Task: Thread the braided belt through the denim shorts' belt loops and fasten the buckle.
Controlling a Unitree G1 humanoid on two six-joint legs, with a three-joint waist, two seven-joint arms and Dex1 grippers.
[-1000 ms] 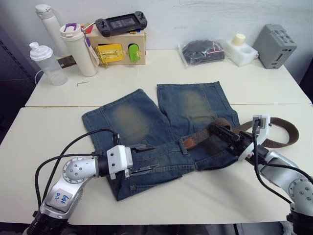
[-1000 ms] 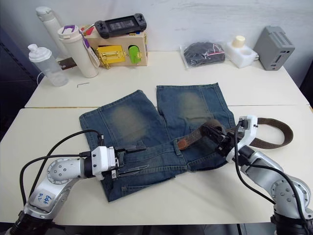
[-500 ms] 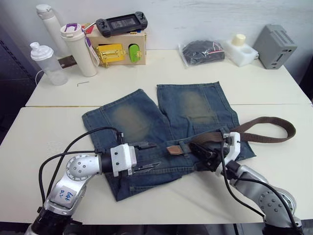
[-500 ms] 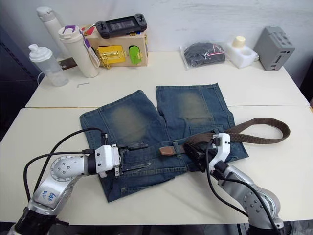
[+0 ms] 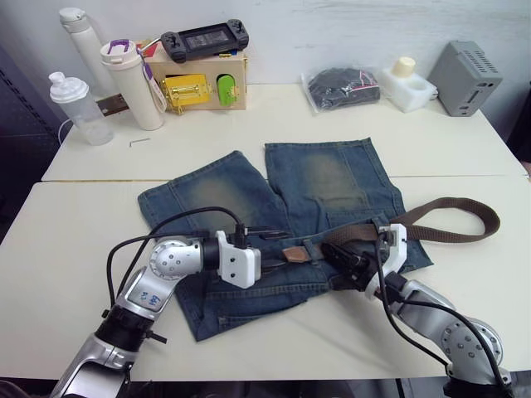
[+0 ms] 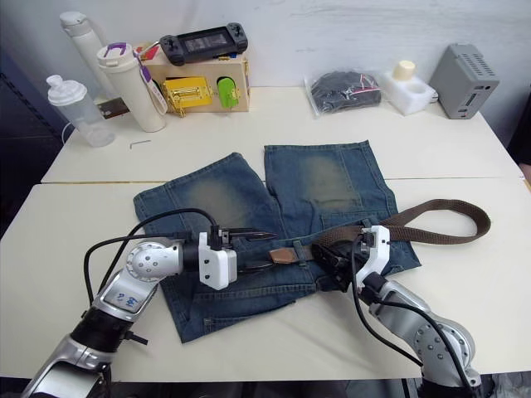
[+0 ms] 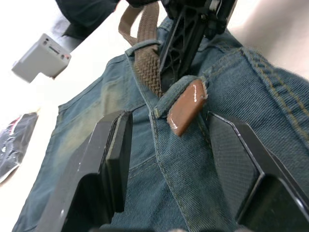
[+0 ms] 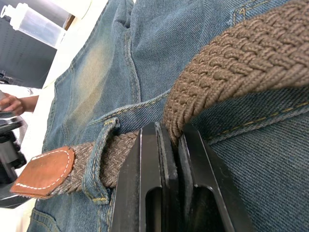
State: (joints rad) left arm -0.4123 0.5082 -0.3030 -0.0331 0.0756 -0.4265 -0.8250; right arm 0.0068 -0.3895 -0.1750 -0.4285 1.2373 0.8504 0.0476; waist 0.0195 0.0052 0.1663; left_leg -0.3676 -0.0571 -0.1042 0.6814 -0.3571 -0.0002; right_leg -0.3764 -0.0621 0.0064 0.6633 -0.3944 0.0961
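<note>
Right wrist: coarse woven braided belt

— What are we looking at for furniture?

— Two cream tables pushed together, one seam running across between them. The far one backs onto a pale, scuffed wall.

— And around them?

— A dark panel stands at the robot's left, beside the far table. Dark floor shows below it.

— Lighting?

— Even and soft; shadows on the tabletops are faint.
</note>
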